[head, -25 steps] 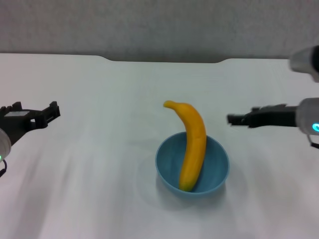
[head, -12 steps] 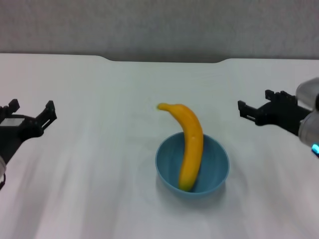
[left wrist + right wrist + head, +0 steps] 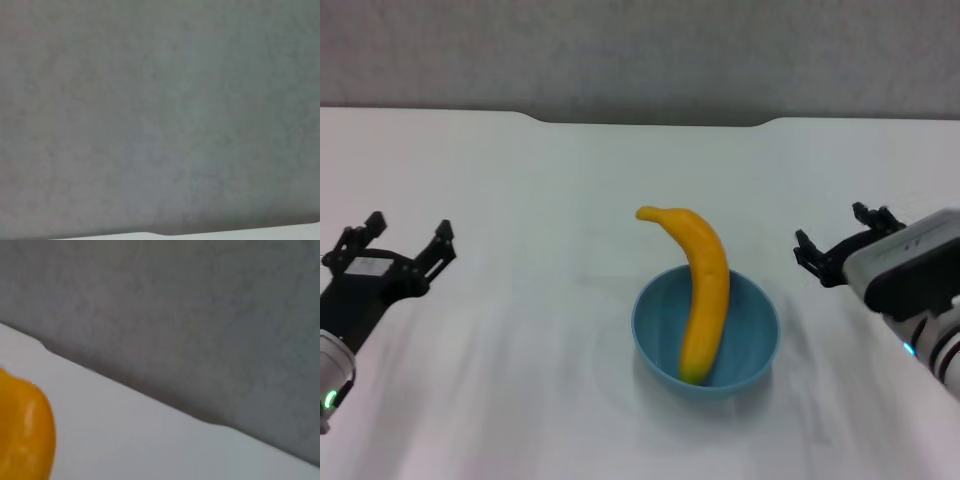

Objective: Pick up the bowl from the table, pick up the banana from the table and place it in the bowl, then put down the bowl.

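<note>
Both claws drawn back, spread: left claw (image 3: 392, 243), right claw (image 3: 840, 238); banana (image 3: 698, 291) unmoved in bowl (image 3: 757, 330).

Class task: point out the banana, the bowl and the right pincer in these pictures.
banana (image 3: 704, 290), head view, mid-body.
bowl (image 3: 756, 325), head view, inner wall.
right pincer (image 3: 835, 242), head view, between its fingertips.

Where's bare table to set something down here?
Bare table: between left gripper and bowl, and the far strip beyond the banana up to the notched edge. Tighter between the bowl and right gripper.
</note>
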`<move>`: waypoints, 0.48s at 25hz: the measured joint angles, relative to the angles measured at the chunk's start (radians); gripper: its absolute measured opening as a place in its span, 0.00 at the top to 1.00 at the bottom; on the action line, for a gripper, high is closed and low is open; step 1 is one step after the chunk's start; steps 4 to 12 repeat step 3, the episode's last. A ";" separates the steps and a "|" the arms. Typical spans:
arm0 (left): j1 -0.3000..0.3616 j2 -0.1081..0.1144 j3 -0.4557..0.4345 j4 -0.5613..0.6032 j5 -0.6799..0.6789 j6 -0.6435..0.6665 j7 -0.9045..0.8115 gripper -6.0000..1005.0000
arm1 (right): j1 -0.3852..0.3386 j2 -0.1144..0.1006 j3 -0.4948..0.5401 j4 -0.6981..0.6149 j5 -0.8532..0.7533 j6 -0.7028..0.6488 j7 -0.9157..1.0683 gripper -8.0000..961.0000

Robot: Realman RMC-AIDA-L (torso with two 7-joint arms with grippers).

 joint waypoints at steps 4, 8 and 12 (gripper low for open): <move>-0.029 -0.003 0.014 0.092 0.000 -0.103 0.001 0.11 | 0.034 -0.002 -0.163 -0.114 -0.094 -0.241 0.176 0.15; -0.029 -0.003 0.014 0.092 0.000 -0.103 0.001 0.11 | 0.034 -0.002 -0.163 -0.114 -0.094 -0.241 0.176 0.15; -0.029 -0.003 0.014 0.092 0.000 -0.103 0.001 0.11 | 0.034 -0.002 -0.163 -0.114 -0.094 -0.241 0.176 0.15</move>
